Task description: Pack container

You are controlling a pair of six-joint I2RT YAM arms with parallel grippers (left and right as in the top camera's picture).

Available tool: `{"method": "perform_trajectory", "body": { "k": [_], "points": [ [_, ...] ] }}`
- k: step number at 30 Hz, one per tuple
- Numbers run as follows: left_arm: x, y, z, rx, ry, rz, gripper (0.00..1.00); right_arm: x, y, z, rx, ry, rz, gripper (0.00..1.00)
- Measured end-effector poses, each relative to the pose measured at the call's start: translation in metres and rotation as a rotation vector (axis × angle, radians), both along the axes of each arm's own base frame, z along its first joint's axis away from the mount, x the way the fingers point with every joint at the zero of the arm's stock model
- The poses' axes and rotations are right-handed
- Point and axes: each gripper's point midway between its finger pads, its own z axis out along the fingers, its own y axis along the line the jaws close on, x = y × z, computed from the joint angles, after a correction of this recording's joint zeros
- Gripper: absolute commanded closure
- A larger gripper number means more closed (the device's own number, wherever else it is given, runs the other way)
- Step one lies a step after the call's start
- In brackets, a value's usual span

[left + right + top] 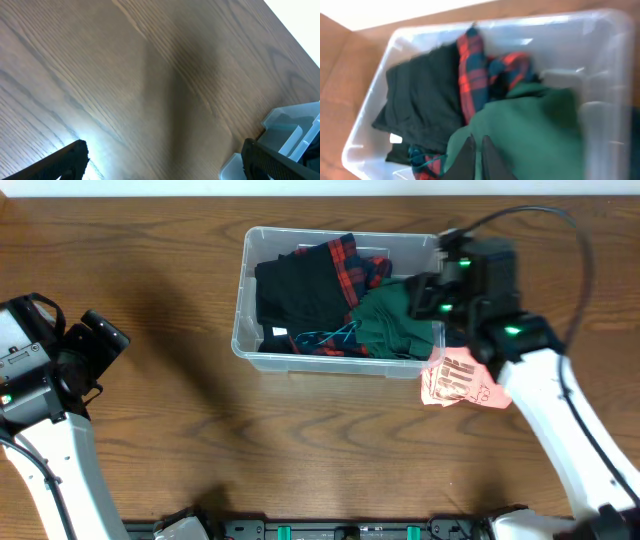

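Note:
The clear plastic container point(243, 290) stands at the back middle of the table. It holds a black garment point(300, 290), a red plaid garment point(350, 265) and a green garment point(395, 325). My right gripper point(425, 295) hovers over the container's right end. In the right wrist view its fingers point(476, 145) are pressed together just above the green garment point(535, 125), beside the black one point(420, 105) and the plaid one point(472, 70). My left gripper point(165, 160) is open and empty over bare table at the far left point(105, 345). The container's corner point(290, 125) shows at its right.
A pink patterned piece of cloth point(458, 380) lies on the table just outside the container's front right corner, under my right arm. The table is dark wood.

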Motion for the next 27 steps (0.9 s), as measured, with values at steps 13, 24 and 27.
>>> {"method": "perform_trajectory", "body": {
  "k": [13, 24, 27],
  "points": [
    [0.0, 0.0, 0.0, 0.0, 0.001, 0.0, 0.02, 0.008, 0.013, -0.152, -0.175, 0.309, -0.001, 0.95],
    [0.0, 0.0, 0.0, 0.0, 0.0, 0.0, 0.02, 0.012, -0.007, -0.012, -0.075, 0.017, -0.018, 0.23],
    [0.0, 0.0, 0.0, 0.0, 0.0, 0.0, 0.02, 0.011, -0.056, 0.056, -0.037, -0.129, -0.125, 0.12]
  ]
}}
